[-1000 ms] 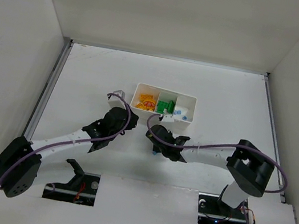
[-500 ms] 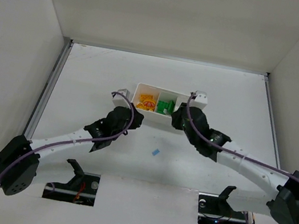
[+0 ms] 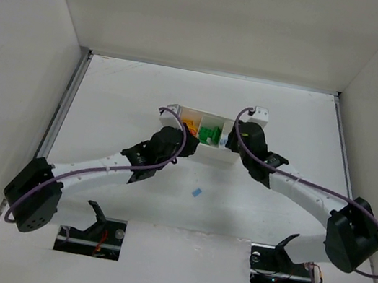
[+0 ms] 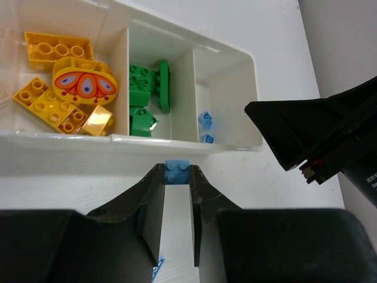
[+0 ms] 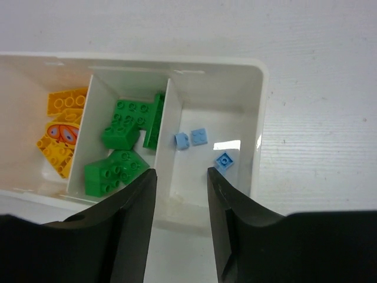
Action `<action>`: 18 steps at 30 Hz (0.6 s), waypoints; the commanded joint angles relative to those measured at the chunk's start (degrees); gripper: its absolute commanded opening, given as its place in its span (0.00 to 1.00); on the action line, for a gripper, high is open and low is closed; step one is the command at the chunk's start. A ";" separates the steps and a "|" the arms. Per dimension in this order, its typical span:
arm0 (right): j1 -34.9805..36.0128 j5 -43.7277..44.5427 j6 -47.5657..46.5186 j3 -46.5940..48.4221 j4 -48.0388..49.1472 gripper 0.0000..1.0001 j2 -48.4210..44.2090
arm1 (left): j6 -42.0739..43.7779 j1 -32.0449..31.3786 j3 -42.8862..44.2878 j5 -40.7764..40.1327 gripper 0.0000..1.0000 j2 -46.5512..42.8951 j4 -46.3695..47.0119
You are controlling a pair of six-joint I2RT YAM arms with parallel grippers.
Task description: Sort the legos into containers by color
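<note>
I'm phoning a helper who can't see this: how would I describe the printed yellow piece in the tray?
Find the long white tray mid-table and its end compartment of yellow-orange bricks. Lying on top of them is the oval piece: the only rounded one, with a red and purple butterfly-like print, while its neighbours are plain blocks.

One long white plastic tray point(image 5: 206, 65) with three square compartments; four yellow-orange plastic bricks point(image 4: 58, 48), three green plastic bricks point(image 5: 115, 171), five tiny light-blue plastic bricks point(image 5: 224, 160).

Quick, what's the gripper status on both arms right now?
Left gripper: closed on a light blue lego brick.
Right gripper: open, holding nothing, above the white tray.
</note>
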 commanded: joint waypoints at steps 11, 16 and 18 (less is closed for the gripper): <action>-0.38 1.52 4.93 -14.08 3.51 0.41 -21.39 | 3.85 -2.33 19.69 3.32 0.15 19.23 3.75; 2.51 1.69 9.33 -20.15 -2.55 0.40 -30.44 | 4.73 -2.59 27.60 4.11 0.16 28.64 3.05; 4.18 1.70 10.91 -22.08 -4.75 0.40 -33.96 | 4.91 -2.59 30.59 4.38 0.18 31.63 2.52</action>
